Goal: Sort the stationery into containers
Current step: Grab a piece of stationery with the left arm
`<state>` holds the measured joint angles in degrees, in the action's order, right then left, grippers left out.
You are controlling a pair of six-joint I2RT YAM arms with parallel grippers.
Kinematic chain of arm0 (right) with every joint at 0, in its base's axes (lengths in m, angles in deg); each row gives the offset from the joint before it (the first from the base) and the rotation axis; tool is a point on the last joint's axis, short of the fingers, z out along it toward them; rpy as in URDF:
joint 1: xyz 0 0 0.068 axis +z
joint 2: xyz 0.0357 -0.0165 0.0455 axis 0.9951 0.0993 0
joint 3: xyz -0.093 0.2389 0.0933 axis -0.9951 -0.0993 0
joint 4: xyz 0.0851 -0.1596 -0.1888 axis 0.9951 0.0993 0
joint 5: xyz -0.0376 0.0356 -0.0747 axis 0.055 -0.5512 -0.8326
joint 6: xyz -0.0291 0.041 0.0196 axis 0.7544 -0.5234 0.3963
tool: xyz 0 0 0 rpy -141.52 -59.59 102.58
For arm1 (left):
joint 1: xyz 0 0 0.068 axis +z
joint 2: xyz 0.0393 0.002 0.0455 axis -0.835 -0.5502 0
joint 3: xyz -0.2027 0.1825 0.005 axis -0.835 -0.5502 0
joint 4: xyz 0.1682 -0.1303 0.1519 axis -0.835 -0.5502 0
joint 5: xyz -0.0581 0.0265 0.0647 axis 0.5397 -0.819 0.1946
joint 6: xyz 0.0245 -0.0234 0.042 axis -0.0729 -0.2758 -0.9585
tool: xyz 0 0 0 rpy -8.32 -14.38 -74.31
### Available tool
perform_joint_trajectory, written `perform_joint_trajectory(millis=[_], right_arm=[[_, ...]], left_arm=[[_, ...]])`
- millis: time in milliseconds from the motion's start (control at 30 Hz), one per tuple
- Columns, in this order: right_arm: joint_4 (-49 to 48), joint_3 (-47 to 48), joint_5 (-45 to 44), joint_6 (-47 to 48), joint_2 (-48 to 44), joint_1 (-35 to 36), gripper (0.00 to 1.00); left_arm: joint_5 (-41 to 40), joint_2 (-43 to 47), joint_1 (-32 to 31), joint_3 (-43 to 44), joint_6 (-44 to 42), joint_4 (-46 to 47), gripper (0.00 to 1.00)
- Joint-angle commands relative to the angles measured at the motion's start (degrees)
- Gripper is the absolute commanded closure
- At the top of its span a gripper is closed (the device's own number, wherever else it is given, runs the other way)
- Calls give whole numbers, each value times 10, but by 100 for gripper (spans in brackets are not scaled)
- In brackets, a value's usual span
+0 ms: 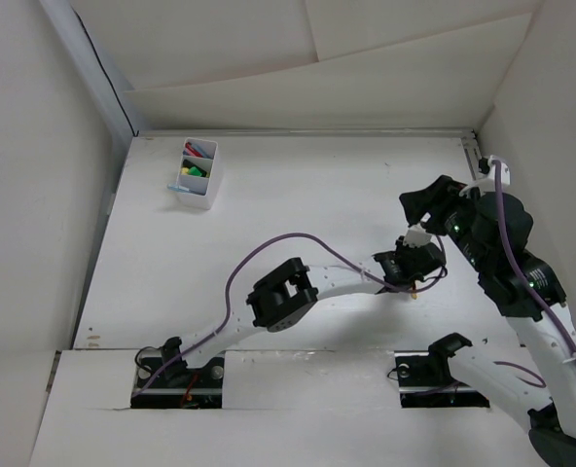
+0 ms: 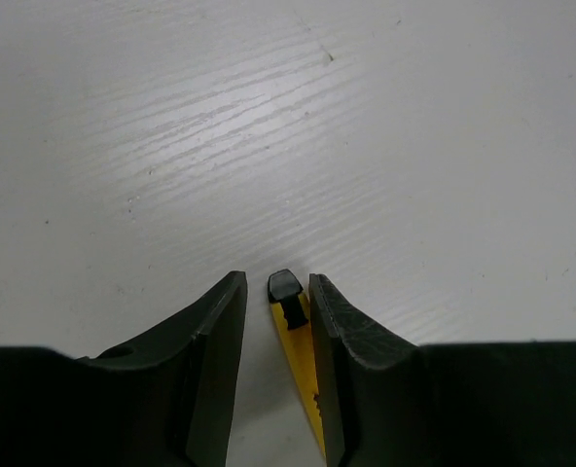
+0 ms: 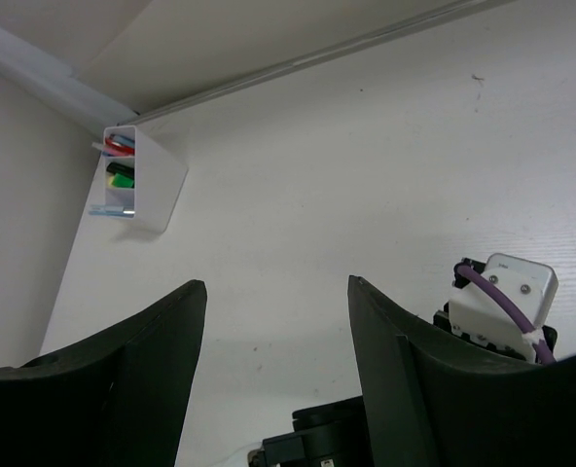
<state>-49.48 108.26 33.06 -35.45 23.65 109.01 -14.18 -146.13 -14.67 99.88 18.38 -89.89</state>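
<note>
A yellow pen (image 2: 299,342) with a black cap lies on the white table between the fingers of my left gripper (image 2: 277,277). It rests against the right finger, and a gap of bare table shows at the left finger. From above, that gripper (image 1: 412,269) is low over the table at the right of centre, with a bit of yellow pen (image 1: 414,290) showing beside it. My right gripper (image 1: 421,199) hovers just behind it, open and empty (image 3: 276,283). The white container (image 1: 200,180) stands at the far left with red, green and yellow stationery inside.
A light blue pen (image 1: 176,186) pokes out of the container's near end (image 3: 111,210). White walls close the table at the back, left and right. The left wrist's white camera mount (image 3: 504,292) and purple cable sit just below my right gripper.
</note>
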Motion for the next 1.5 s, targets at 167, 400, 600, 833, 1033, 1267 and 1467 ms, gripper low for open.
perform_joint_trajectory(millis=[167, 400, 600, 833, 1033, 1267, 1467], right_arm=[[-27, 35, 6, 10, -8, -5, 34], [-27, 35, 18, 10, -14, -5, 34], [-27, 30, 12, 10, -19, -5, 34], [-27, 16, 12, 15, -24, -5, 34], [-27, 10, 6, 15, -29, -5, 33], [-66, -43, 30, 15, -35, -5, 33], [-101, -89, 49, 4, -22, -10, 33]], left_arm=[[-36, -22, -15, -13, 0, -148, 72], [-23, -41, -15, -13, 12, -139, 79], [-49, -41, -15, -7, 12, -144, 92], [-76, 10, -15, -62, 22, -121, 100], [-63, 176, 19, -245, 48, -35, 100], [-63, 339, 59, -380, 74, 11, 100], [-50, 457, 148, -469, 86, 35, 100]])
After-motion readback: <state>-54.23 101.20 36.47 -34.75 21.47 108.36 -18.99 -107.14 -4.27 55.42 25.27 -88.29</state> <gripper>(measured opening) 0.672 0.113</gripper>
